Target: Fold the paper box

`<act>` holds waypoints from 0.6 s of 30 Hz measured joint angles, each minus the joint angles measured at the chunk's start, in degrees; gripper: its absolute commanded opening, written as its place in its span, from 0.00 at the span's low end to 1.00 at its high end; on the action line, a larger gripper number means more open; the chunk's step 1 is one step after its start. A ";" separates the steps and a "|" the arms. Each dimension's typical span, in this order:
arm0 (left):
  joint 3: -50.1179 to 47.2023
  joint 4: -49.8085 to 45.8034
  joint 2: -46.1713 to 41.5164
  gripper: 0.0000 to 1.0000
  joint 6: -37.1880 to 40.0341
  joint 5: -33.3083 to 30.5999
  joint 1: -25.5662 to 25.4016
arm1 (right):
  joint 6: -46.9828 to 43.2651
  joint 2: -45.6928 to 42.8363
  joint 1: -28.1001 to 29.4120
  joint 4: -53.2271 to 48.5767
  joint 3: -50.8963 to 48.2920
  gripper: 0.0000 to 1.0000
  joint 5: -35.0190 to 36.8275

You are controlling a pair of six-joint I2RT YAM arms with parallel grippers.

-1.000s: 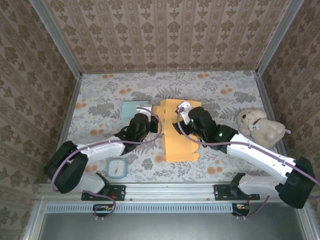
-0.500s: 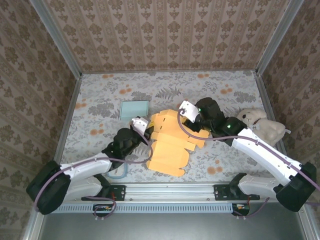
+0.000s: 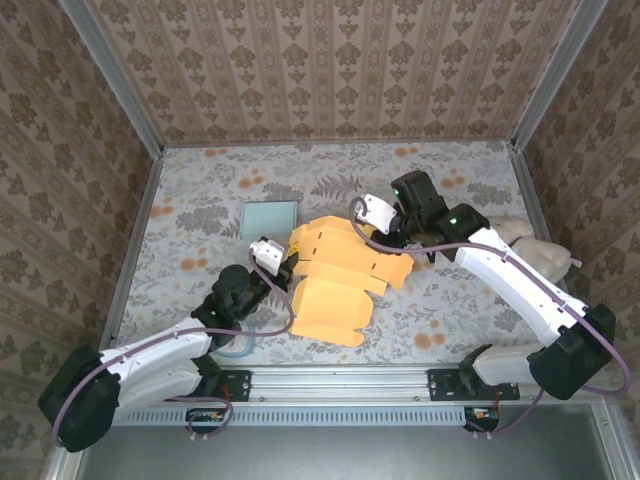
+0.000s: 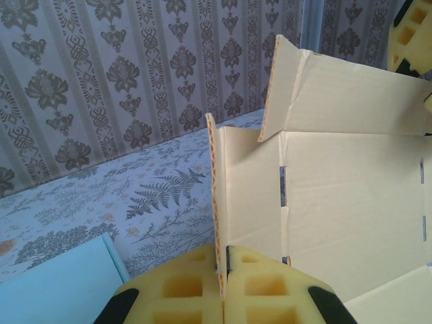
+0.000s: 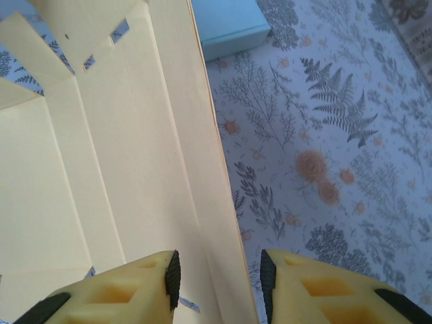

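On floral cloth [image 3: 200, 190], left jaws pinch the corrugated paper box [image 3: 330, 305] flap; right jaws straddle its edge, unclenched

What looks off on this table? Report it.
The paper box lies skewed and half-folded, flaps splayed, the left gripper pinching one panel edge. A plush bear beside the right arm seems unrelated to folding.

The orange paper box [image 3: 335, 290] sits at the middle of the bench [image 3: 200, 180], flaps raised. The left claw [image 3: 283, 268] is clamped on its left edge, and the right claw [image 3: 392, 232] is at its far right flap. A pale blue box [image 3: 270, 217] lies near the paper box's far left corner. A plush bear [image 3: 540, 255] sits by the right edge.
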 measured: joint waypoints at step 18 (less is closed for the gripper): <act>-0.79 -1.14 -2.14 0.00 0.02 -0.26 0.00 | -3.87 7.19 0.66 -9.81 4.63 0.12 3.69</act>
